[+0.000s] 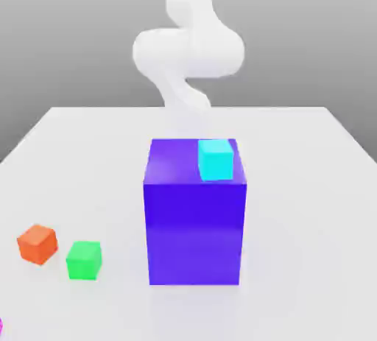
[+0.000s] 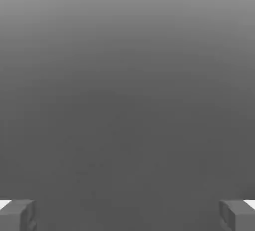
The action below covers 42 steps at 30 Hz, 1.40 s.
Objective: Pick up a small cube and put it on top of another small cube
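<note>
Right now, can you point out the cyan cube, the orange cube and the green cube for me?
cyan cube [image 1: 216,161], exterior view, its front face, atop the big purple block.
orange cube [image 1: 37,244], exterior view, middle of the cube, on the table.
green cube [image 1: 83,261], exterior view, its front face, beside the orange one.

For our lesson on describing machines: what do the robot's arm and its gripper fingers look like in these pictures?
The arm is plain white, with smooth, rounded, tube-like links and bulging joints; no cables or markings show. In the hand view, the gripper has two blocky grey fingers with flat faces and lighter, whitish edges.
</note>
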{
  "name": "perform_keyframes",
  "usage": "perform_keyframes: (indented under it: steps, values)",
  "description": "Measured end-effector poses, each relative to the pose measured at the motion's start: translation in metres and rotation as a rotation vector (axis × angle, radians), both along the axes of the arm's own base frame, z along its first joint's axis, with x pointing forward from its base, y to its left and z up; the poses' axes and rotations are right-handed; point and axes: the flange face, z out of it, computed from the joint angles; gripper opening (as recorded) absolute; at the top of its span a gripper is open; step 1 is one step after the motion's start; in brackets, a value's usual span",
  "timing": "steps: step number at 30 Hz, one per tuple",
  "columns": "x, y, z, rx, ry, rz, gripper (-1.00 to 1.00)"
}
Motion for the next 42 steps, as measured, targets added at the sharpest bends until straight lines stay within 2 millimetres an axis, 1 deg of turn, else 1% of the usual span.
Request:
perform_keyframes:
  steps: [4,9,14,18,20,23,26,29,33,35,37,38,42]
  values:
    - [0.048,-0.033,-0.044,0.103,0.096,-0.109,0.00]
    - [0.096,-0.076,-0.107,0.214,0.207,-0.258,0.00]
    - [0.130,-0.122,-0.178,0.306,0.313,-0.424,0.00]
    - [0.145,-0.164,-0.240,0.366,0.391,-0.574,0.00]
    - [0.149,-0.186,-0.272,0.392,0.427,-0.655,0.00]
    - [0.152,-0.211,-0.320,0.421,0.482,-0.763,0.00]
    - [0.149,-0.236,-0.370,0.441,0.533,-0.876,0.00]
    - [0.140,-0.263,-0.419,0.454,0.580,-0.996,0.00]
    - [0.120,-0.297,-0.483,0.457,0.634,-1.154,0.00]
    - [0.116,-0.302,-0.515,0.455,0.642,-1.180,0.00]
    - [0.115,-0.304,-0.548,0.454,0.644,-1.188,0.00]
    - [0.114,-0.304,-0.557,0.455,0.645,-1.189,-1.00]
    - [0.114,-0.304,-0.556,0.455,0.644,-1.189,-1.00]
